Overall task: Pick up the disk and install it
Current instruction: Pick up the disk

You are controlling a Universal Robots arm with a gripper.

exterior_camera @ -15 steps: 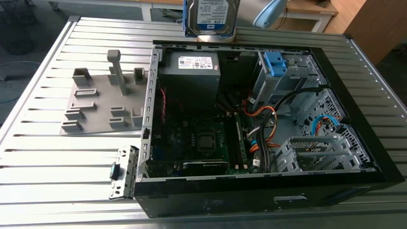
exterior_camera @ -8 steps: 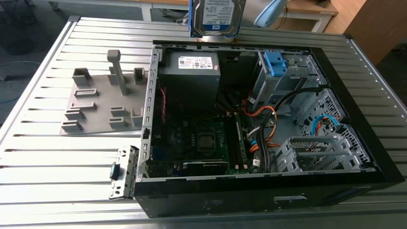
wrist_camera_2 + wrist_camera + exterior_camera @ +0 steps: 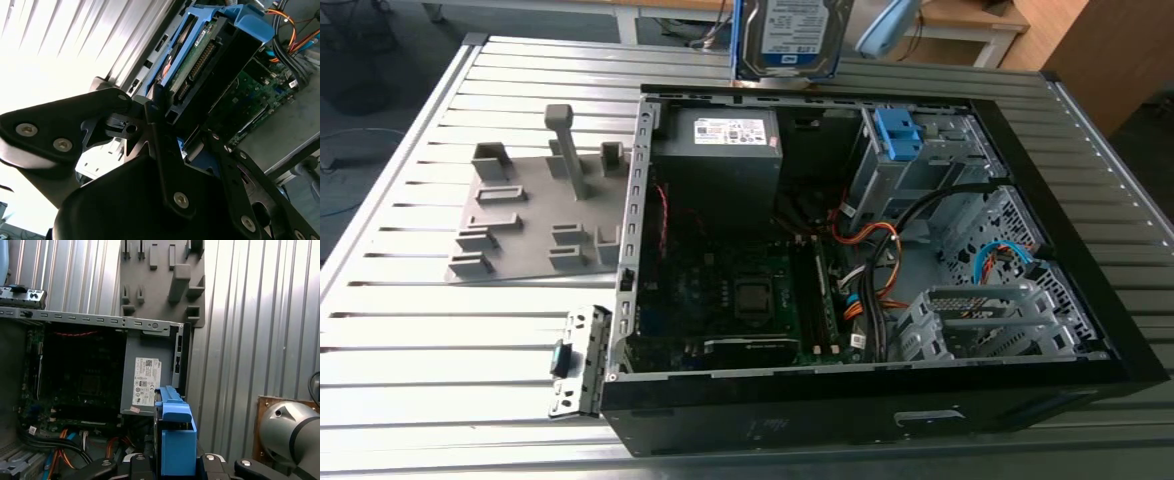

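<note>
gripper (image 3: 182,131) is closed on the disk (image 3: 200,60); its black fingers (image 3: 155,120) clamp the blue carrier rails from both sides. in the exterior view, the disk (image 3: 790,35) hangs upright with its label facing the camera, above the far edge of the open computer case (image 3: 787,425). in the first wrist view, the disk (image 3: 176,435) sits over the grey power supply box (image 3: 145,365). a grey fixture plate (image 3: 534,215) lies on the slatted table (image 3: 400,380), beside the case on the exterior view's left.
</note>
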